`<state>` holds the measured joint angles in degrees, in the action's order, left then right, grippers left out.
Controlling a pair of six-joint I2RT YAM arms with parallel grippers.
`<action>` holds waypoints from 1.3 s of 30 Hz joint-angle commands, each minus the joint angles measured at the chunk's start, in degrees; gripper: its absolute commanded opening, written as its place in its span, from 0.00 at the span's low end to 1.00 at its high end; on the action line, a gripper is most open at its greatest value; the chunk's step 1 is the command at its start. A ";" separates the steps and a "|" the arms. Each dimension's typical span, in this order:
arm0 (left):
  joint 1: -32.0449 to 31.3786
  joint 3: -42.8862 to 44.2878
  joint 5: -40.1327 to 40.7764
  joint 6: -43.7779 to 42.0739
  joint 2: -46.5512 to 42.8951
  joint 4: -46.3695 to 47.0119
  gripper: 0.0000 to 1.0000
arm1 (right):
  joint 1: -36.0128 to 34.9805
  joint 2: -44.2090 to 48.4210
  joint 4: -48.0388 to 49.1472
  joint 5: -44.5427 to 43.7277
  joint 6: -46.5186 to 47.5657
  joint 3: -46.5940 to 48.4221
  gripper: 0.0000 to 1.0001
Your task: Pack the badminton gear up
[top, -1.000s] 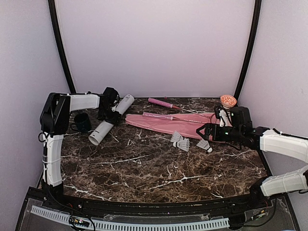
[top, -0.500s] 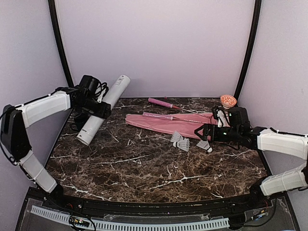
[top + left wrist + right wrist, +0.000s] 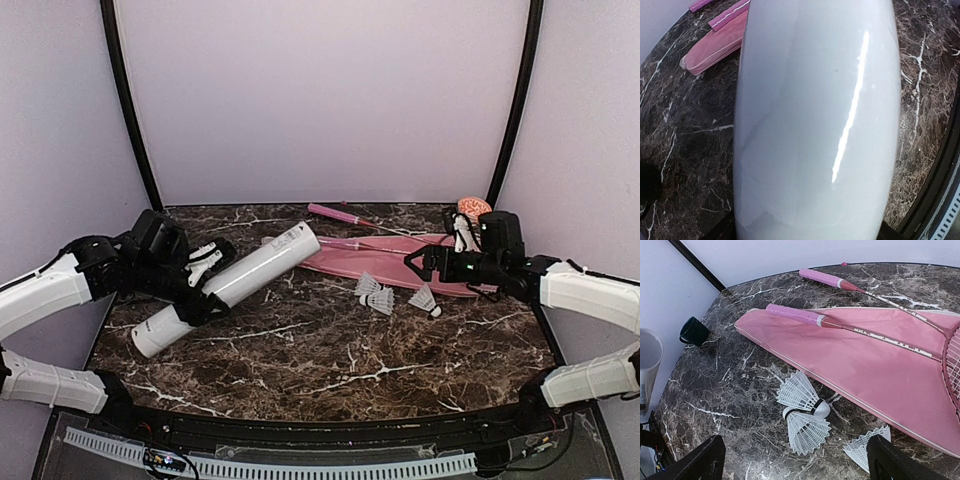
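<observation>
Left jaws clamp the pale grey tube (image 3: pixel 260 268), its long axis slanting from near-left to far-right, seemingly lifted. Right jaws gape empty, the shuttlecocks (image 3: pixel 805 427) lying just ahead on the tabletop (image 3: pixel 330 370), nearer that arm.

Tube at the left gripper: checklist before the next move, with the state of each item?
1. Left gripper closed on the long pale grey tube: ok, tube held at a slant.
2. Tube end nearest the shuttlecocks is open: cannot tell.
3. Right gripper ready to pick: ok, jaws wide, nothing between them.
4. Shuttlecocks reachable: ok, three lie loose on the table beside the pink cover, under the right gripper.
5. Rackets packed: not ok, one lies on top of the cover, the other on the table behind it.
</observation>
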<state>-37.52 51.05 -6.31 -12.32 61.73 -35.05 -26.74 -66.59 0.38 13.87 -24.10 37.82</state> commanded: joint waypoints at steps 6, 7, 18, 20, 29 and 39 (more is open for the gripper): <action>-3.41 -0.90 -0.92 -10.32 8.86 -2.68 0.60 | -0.42 0.93 0.15 -0.81 0.96 2.51 0.99; -4.37 -1.21 1.32 -11.38 10.99 -3.34 0.61 | -0.42 0.91 0.11 -0.89 0.86 2.48 0.99; -5.48 -5.76 8.31 -12.55 21.18 -2.66 0.74 | -0.42 0.61 1.45 0.24 0.36 1.69 0.99; -5.88 -5.22 10.30 -12.68 21.37 -1.90 0.85 | -0.42 0.38 1.63 0.68 0.26 1.87 0.99; -8.71 0.79 5.11 -11.55 25.52 5.38 0.99 | -0.42 1.53 1.50 2.38 -0.76 1.00 0.99; -9.50 2.83 -0.29 -8.86 32.20 15.05 0.85 | -0.42 3.12 1.11 3.96 -1.59 -0.47 0.99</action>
<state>-46.78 52.31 -4.05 -22.59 92.73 -23.81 -26.74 -64.64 -0.03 16.19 -24.73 38.28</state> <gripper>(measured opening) 0.876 0.993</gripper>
